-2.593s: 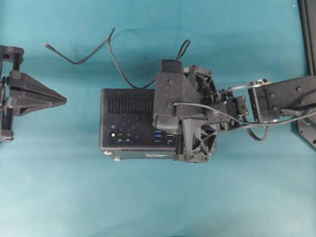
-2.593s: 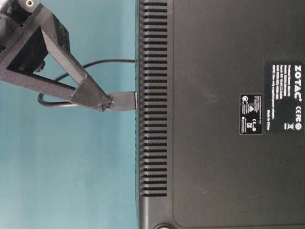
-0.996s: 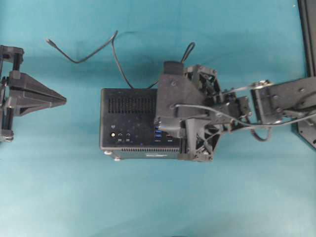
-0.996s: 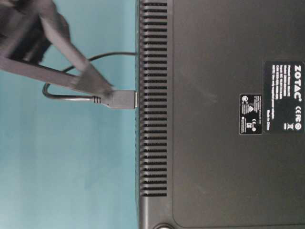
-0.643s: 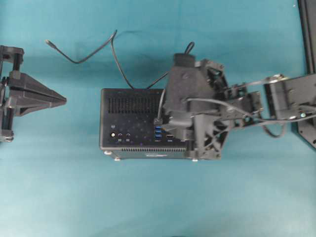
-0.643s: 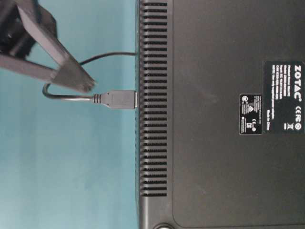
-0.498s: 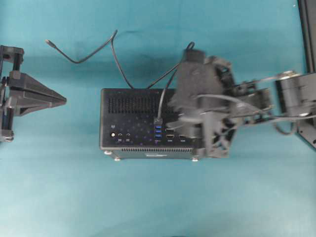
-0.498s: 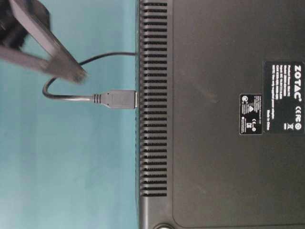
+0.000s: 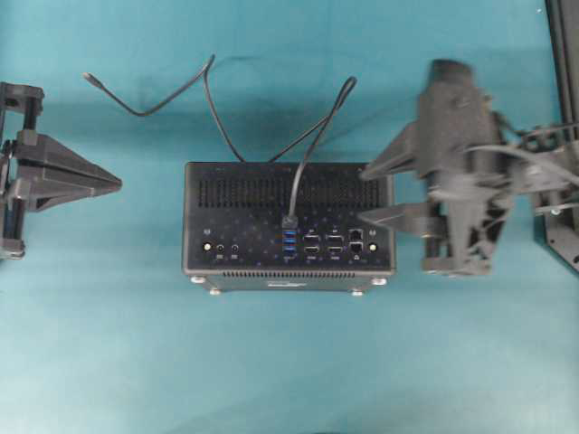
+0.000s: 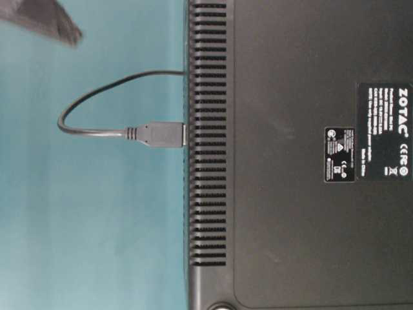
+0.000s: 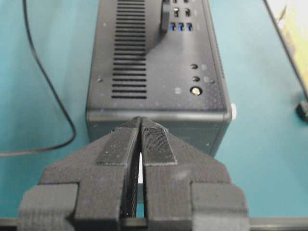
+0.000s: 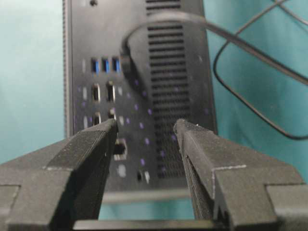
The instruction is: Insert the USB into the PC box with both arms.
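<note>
USB (image 9: 289,221) sits plugged into PC box (image 9: 235,217) beside the blue ports, right gripper (image 12: 144,134) wide and empty, left gripper (image 11: 140,139) pinched shut; snagging the looped cable could unseat it.

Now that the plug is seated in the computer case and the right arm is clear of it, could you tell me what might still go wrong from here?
1. The thin black cable arches up from the small dark grey USB plug over the black perforated PC box; the open right gripper, close beside the box, could snag it.
2. The plug stands proud of the port; a tug on the cable could tilt it.
3. The shut left gripper sits close to the box's end; nudging it could shift the box.
</note>
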Robot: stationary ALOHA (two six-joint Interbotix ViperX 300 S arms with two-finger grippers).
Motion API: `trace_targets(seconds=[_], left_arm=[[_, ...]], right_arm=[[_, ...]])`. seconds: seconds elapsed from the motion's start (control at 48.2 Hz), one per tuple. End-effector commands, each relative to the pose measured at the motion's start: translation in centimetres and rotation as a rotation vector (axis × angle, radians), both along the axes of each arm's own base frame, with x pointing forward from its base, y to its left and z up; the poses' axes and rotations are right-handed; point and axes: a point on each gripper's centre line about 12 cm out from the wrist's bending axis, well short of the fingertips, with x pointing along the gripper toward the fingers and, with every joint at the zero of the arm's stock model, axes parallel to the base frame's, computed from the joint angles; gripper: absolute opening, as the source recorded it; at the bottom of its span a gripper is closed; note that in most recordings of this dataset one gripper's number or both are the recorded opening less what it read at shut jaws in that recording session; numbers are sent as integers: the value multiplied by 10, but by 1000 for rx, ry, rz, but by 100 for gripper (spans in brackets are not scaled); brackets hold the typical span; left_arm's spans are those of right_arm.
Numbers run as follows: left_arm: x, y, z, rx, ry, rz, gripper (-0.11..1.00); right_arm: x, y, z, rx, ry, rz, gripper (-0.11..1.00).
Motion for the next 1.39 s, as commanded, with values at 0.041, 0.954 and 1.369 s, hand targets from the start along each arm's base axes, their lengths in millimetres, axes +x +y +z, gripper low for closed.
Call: trace_targets(seconds=[0.041, 0.954, 1.369], left_arm=[[-3, -3, 16, 20, -58, -21, 0], [-23, -4, 22, 6, -187, -31, 0], [-40, -2, 14, -68, -193, -18, 0]], right_arm=[[-9, -1, 9, 12, -38, -2, 59], [-58, -12, 3, 30, -128, 6, 58], [-91, -17, 3, 62, -219, 15, 58]])
